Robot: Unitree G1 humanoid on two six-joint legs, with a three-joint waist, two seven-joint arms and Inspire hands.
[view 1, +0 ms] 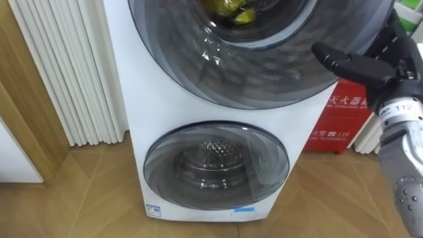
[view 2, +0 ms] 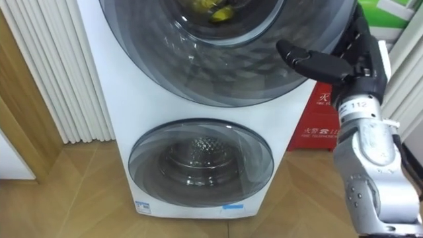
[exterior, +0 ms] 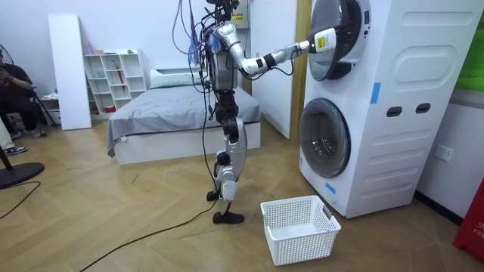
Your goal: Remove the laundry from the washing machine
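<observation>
Yellow cloth, the clothes (view 1: 231, 12), sits inside the top drum of the stacked washing machine (exterior: 393, 98), seen through the smoked glass of the upper door (view 1: 264, 66), which stands ajar. Robot stands in front of the machine, right arm raised and stretched to that door. Right hand (view 1: 380, 69) is at the door's right side: thumb (view 1: 337, 59) lies straight across the glass, the other fingers (view 2: 359, 33) run straight up along the rim, spread wide from the thumb, pinching nothing. Whether the tips catch behind the rim I cannot tell. Lower door (view 1: 217, 165) is shut, with bare metal behind it. White basket (exterior: 300, 227) waits on the wood floor near the robot's feet, nothing in it. Progress, as judged: barely begun. Hand has reached the door; opening it wider, reaching in, drawing the clothes out and getting them to the basket are all left.
</observation>
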